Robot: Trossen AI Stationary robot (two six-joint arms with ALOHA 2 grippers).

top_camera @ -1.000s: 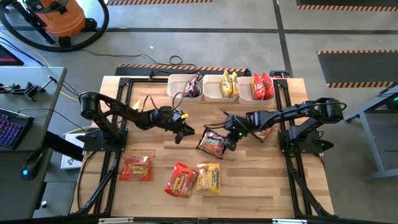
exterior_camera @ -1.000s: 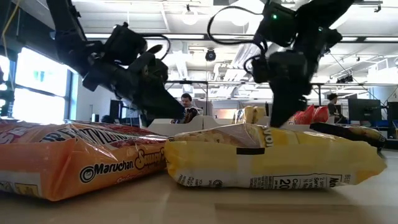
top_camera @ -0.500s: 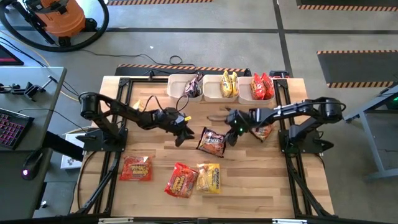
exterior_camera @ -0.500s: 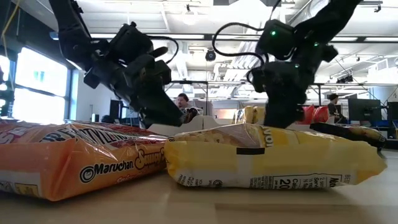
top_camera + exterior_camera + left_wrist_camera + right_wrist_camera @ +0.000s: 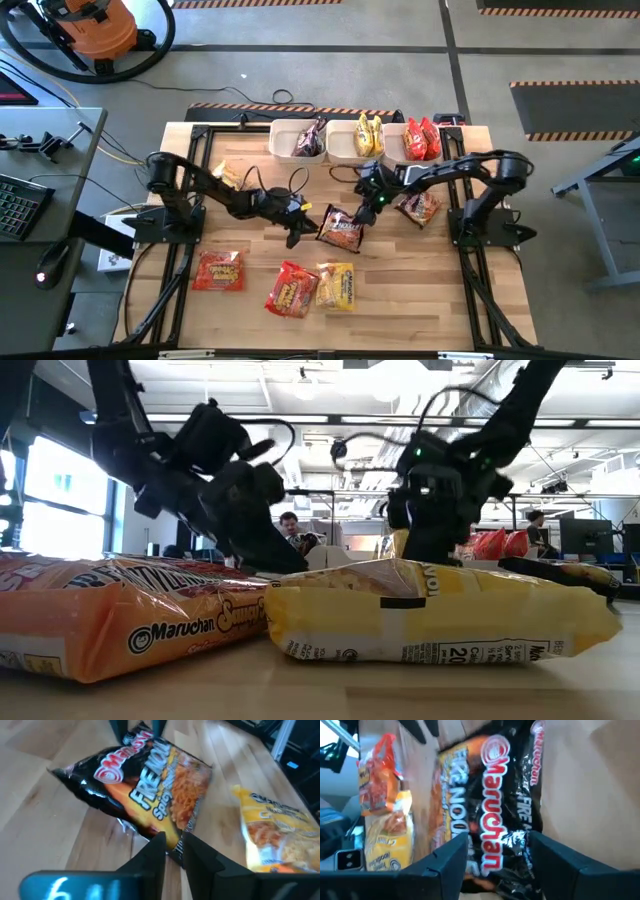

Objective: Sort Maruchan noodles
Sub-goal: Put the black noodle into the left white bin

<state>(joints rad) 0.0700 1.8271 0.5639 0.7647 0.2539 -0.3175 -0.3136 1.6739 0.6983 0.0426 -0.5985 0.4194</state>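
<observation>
The left end effector (image 5: 297,236) sat at the centre of the high view, its fingers (image 5: 150,857) nearly together and just beside the edge of the dark Maruchan packet (image 5: 342,229), which lay flat on the bench (image 5: 420,290) just to its right. The right end effector (image 5: 372,203) hovered at that packet's upper right edge, released, fingers spread wide over it. Other packets lay lower in the frame.
</observation>
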